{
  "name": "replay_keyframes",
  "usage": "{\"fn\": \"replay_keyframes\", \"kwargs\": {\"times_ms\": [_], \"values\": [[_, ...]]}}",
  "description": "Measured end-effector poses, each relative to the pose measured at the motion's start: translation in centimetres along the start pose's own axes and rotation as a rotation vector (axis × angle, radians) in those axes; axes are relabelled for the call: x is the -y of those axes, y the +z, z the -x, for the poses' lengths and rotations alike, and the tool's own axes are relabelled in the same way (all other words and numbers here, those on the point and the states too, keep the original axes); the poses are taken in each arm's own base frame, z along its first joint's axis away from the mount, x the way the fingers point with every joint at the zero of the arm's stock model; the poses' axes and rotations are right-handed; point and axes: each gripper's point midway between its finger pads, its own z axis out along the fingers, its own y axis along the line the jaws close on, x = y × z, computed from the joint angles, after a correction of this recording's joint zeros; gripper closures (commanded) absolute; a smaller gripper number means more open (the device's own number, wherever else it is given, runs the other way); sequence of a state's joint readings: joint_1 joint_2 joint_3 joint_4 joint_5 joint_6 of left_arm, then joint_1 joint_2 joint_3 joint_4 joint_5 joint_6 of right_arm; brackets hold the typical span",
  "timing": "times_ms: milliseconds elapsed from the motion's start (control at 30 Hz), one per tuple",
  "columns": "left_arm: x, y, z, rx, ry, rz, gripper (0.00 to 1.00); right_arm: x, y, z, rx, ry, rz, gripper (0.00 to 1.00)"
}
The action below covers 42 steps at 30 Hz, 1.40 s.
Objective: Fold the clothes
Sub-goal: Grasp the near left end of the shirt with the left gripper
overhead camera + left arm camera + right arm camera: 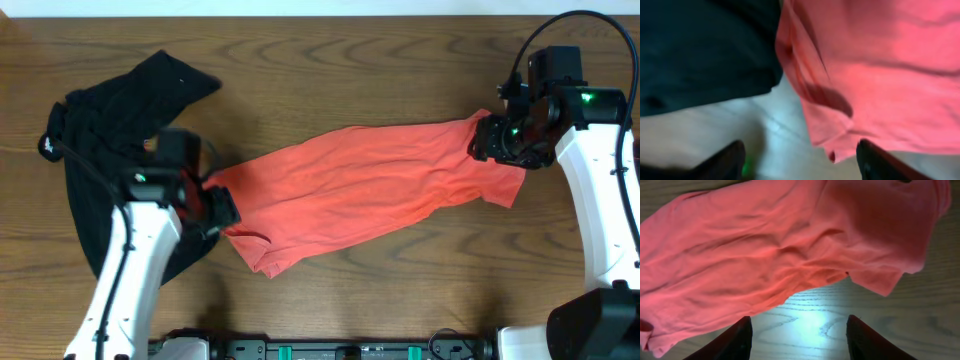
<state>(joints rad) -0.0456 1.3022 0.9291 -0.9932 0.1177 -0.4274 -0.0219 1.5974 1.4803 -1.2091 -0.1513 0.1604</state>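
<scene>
1. The coral-red T-shirt (370,190) lies spread and wrinkled across the middle, stretched on a slant from near left to far right.
2. The black shirt (110,110) lies crumpled at the far left, its edge close beside the T-shirt's left end.

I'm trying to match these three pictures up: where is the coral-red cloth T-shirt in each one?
Overhead: coral-red cloth T-shirt stretched slantwise across the middle.
Left wrist: T-shirt fills the upper right.
Right wrist: T-shirt fills the upper part.
Shared landmark: the brown wooden table beneath it.
</scene>
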Motion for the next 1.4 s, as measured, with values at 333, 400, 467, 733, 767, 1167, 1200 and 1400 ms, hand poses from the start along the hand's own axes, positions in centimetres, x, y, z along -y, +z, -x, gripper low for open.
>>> {"fn": "replay_keyframes", "kwargs": {"times_ms": [333, 400, 467, 733, 767, 1167, 1200, 1400], "values": [[3.3, 5.7, -1.7, -0.021, 0.036, 0.001, 0.27, 0.2, 0.0, 0.0, 0.0, 0.015, -0.014, 0.42], [3.5, 6.5, -2.0, -0.04, 0.011, 0.02, 0.27, 0.1, 0.0, -0.1, -0.001, 0.01, -0.014, 0.43], [3.4, 7.7, -2.6, -0.073, -0.02, 0.055, 0.28, -0.3, 0.1, -0.1, -0.003, -0.001, -0.011, 0.42], [2.8, 9.7, -3.7, -0.148, -0.076, 0.122, 0.43, -0.7, 0.1, -0.2, -0.004, -0.011, -0.009, 0.43], [2.9, 9.7, -3.7, -0.148, -0.079, 0.12, 0.53, -0.7, 0.1, -0.2, -0.003, -0.011, -0.008, 0.43], [3.0, 9.7, -3.5, -0.142, -0.085, 0.118, 0.94, -0.7, 0.1, 0.0, 0.007, -0.013, -0.006, 0.44], [3.0, 9.7, -3.5, -0.142, -0.08, 0.119, 0.94, -0.7, 0.1, 0.0, 0.007, -0.013, -0.006, 0.44], [3.6, 8.4, -2.6, -0.139, -0.019, 0.122, 0.66, -0.7, 0.1, 0.1, 0.009, -0.013, -0.006, 0.43]]}}
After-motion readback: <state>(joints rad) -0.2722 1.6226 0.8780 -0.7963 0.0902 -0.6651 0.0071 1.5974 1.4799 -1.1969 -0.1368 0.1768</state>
